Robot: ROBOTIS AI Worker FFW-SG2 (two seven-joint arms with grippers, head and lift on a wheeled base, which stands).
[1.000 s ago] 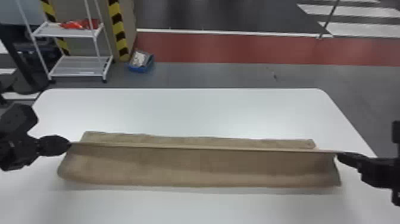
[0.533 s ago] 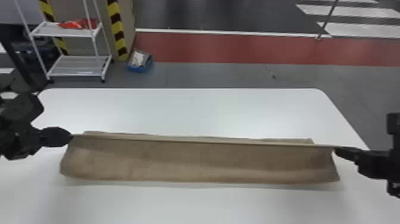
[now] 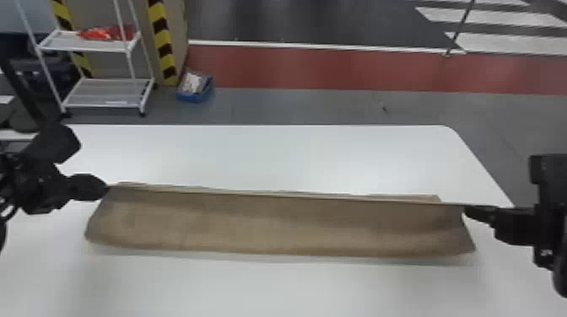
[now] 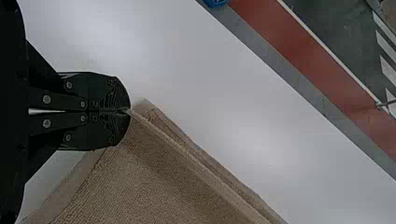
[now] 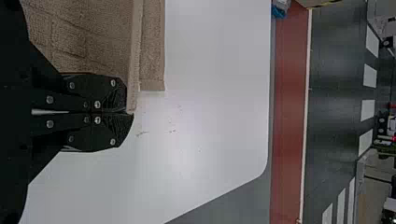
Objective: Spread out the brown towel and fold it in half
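Brown towel on white table, near edge raised in a taut line, strip lying behind | left tool: closed, pinching one corner | right tool: closed, pinching the opposite corner

Bright, diffuse light covers the tabletop, leaving pale glare on its far part in the head view. A faint, soft-edged shadow runs along the near side of the brown towel. Both wrist views show hazy highlights.
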